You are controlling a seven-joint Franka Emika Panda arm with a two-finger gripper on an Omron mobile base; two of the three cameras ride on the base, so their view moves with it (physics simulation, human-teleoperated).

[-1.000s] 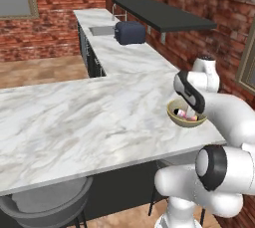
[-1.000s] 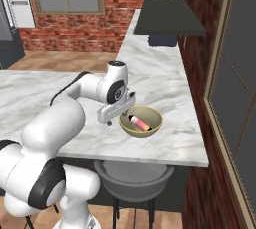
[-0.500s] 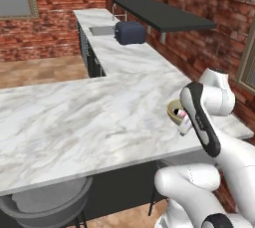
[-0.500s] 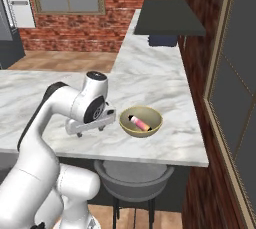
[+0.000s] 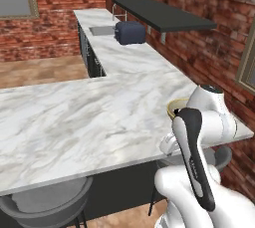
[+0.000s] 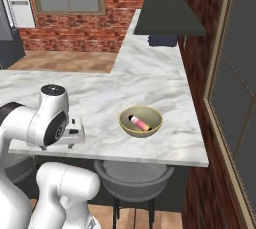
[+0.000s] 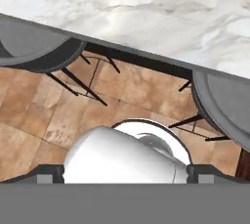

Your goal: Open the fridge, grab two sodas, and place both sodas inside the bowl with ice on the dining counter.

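A slim pink soda bottle lies flat inside the shallow olive-tan bowl, its long axis diagonal, the dark cap seemingly toward the bowl's far-left rim. The bowl rests on the white-grey veined marble dining counter. Left of the bowl, the two-finger gripper has its jaws spread wide, holding nothing.

Bowl sits on the dining counter near its front edge, one soda lying in it. Stool stands below the edge. Toaster is far back under the shelf, beside the sink.
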